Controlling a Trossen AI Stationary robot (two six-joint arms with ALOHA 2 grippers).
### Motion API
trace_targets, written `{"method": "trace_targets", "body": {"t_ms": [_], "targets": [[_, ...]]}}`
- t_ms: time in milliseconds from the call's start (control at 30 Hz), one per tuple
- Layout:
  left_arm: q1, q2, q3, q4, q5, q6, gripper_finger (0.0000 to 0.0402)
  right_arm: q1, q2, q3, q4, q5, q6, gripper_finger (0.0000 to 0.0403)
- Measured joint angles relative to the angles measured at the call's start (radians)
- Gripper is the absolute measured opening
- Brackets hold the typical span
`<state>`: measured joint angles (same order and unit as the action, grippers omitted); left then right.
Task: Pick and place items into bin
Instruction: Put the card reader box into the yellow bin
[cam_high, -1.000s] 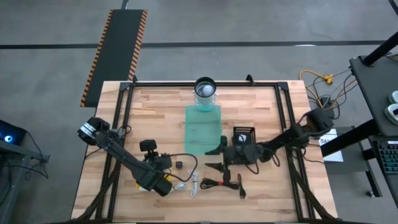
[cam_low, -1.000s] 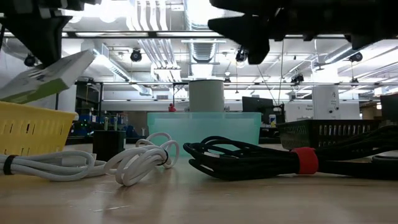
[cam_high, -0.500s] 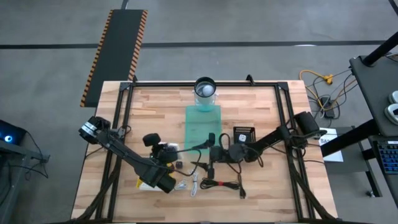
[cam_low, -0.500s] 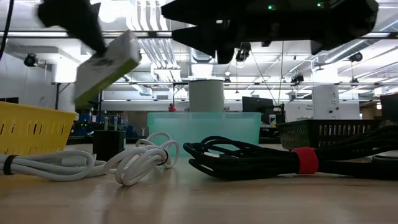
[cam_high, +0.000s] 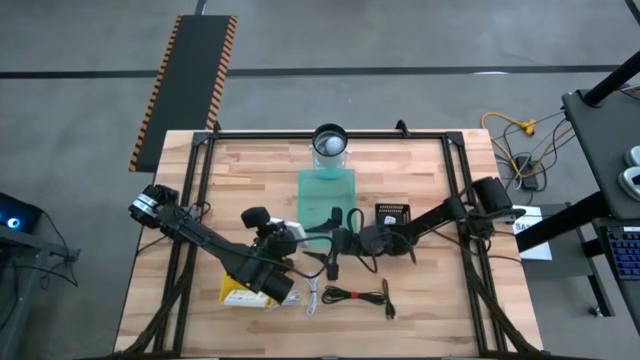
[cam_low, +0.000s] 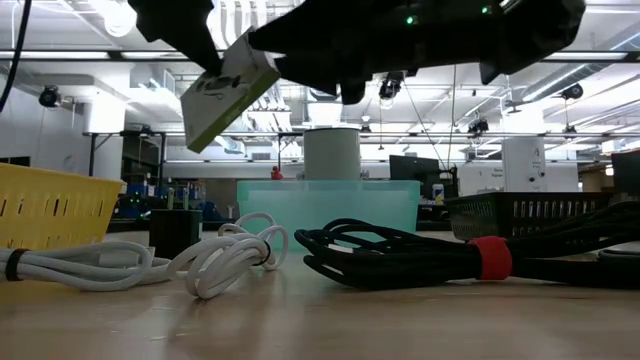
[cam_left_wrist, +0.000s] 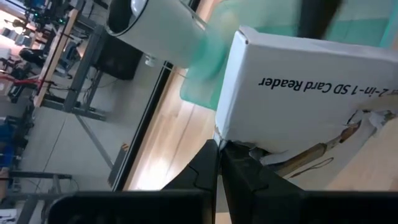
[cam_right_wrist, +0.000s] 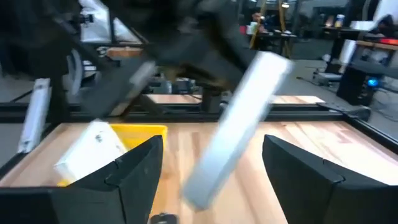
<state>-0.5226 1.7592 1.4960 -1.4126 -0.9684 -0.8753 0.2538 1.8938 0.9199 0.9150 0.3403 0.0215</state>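
The left gripper (cam_high: 291, 237) hangs above the table, its fingers pinched shut on the edge of a white box (cam_left_wrist: 311, 93) printed "Card Reader" — the box is lifted clear of the wood and tilted, as the low view shows (cam_low: 229, 88). Just beyond that gripper lies the translucent teal bin (cam_high: 327, 205), with a white cylinder (cam_high: 330, 143) standing at its far end. The right gripper (cam_high: 337, 230) hovers close beside the left one, at the bin's near edge, its two fingers spread wide with nothing between them; in its wrist view the raised box (cam_right_wrist: 233, 134) shows straight ahead between the fingers. Below and behind the left gripper sits a yellow basket (cam_high: 236, 293), with another white packet (cam_right_wrist: 93, 149) lying in it. On the wood under both grippers rest the short white cables (cam_low: 215, 260), a small black cube (cam_low: 175, 232) and, towards the right arm's side, the coiled black cable (cam_low: 400, 255) with a red band — all untouched. A black mesh tray (cam_high: 392, 212) sits just beside the right arm.
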Motion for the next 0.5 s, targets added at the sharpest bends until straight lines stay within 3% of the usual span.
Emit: {"method": "trace_targets", "body": {"t_ms": [200, 500], "targets": [[0.000, 0.000, 0.000, 0.009, -0.002, 0.002, 0.0000, -0.011, 0.000, 0.000, 0.000, 0.002, 0.024, 0.0197], [-0.002, 0.000, 0.000, 0.034, 0.002, 0.055, 0.0000, -0.018, 0.000, 0.000, -0.029, 0.008, 0.018, 0.0043]]}}
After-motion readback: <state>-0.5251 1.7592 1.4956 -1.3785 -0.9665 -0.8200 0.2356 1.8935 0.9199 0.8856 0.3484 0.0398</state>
